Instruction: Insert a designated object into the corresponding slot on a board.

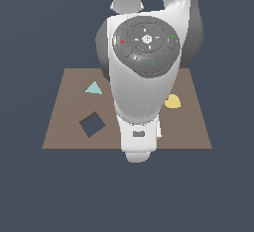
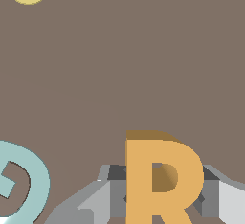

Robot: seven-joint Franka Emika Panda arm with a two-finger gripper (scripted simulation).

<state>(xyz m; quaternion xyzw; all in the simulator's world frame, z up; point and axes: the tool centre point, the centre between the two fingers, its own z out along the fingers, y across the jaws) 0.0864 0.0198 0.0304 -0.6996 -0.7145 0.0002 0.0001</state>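
I have the orange letter R (image 2: 162,180) between the gripper (image 2: 162,194) fingers (image 2: 103,201), closed against its sides, above bare brown board (image 1: 64,127) near the teal G (image 2: 26,180). Its slot isn't visible; next I must locate it, then align.

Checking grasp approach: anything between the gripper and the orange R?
Nothing visible. In the wrist view the orange R already sits between the gripper fingers above the board; the teal G lies apart to one side.
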